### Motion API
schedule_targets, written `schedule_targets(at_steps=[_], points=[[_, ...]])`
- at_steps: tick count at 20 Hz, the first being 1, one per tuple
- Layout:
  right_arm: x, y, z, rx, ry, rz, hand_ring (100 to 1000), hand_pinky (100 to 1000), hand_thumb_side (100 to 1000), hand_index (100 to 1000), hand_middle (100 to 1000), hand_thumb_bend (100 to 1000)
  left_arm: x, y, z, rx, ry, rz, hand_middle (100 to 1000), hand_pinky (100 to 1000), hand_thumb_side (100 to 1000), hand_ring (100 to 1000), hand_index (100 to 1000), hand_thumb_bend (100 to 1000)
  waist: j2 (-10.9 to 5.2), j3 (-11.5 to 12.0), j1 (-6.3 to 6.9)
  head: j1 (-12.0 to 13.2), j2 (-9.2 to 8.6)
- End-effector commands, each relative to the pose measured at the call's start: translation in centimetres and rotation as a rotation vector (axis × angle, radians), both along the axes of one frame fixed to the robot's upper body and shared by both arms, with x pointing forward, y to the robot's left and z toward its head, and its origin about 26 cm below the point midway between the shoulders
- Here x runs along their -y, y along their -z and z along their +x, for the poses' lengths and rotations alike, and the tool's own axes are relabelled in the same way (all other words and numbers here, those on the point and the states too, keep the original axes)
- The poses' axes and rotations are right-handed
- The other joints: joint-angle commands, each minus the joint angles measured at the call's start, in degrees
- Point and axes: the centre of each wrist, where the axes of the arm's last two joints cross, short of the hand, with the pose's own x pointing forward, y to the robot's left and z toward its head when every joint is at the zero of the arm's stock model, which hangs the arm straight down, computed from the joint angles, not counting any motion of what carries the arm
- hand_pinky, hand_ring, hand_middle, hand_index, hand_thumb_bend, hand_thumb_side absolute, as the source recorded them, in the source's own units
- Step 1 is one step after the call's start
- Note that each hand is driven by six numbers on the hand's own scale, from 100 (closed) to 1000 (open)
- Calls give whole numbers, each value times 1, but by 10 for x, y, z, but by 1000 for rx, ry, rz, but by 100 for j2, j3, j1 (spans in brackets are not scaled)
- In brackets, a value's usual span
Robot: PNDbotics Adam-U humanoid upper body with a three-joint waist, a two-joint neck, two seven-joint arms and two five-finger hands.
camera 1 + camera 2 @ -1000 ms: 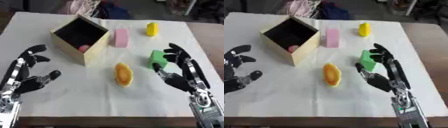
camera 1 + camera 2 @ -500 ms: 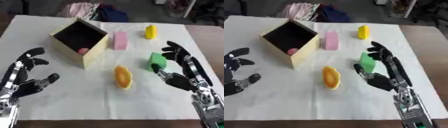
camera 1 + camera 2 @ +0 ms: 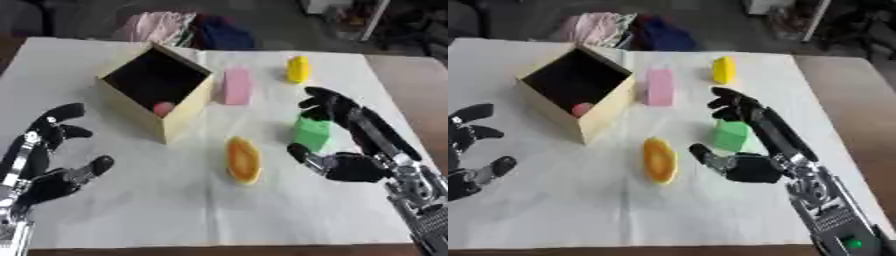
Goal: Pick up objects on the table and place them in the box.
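Right hand, fingers spread and nothing held, has moved left, high over the green block, towards the orange oval piece since a second ago, so a grasp for the box is judged near.

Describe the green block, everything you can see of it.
The green block is a small, plain, matte cube-like piece, bright green, sitting on the white cloth right of the orange oval piece and below the yellow piece. The right hand is open well above it, seen with fingers arched over its far side and thumb near its lower left corner. They do not touch it.
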Motion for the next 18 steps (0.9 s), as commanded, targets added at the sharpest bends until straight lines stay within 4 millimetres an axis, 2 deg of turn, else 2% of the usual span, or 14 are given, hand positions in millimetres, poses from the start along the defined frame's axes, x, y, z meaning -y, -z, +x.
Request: schedule_targets(at_steps=[1, 2, 18], points=[[2, -11, -1, 5, -50, -63, 774, 810, 312, 942, 776, 482, 2, -8, 0, 28, 15, 4, 840, 775, 352, 636, 802, 794, -41, 13, 39, -22, -62], [2, -11, 0, -4, -64, -79, 774, 810, 344, 942, 779, 450, 2, -8, 0, 28, 17, 5, 840, 775, 352, 636, 802, 794, -42, 17, 38, -22, -49], [-12, -12, 16, -73, -202, -243, 775, 810, 345, 937, 780, 443, 3, -8, -1, 27, 29, 11, 840, 775, 353, 636, 802, 795, -24, 54, 23, 26, 336]])
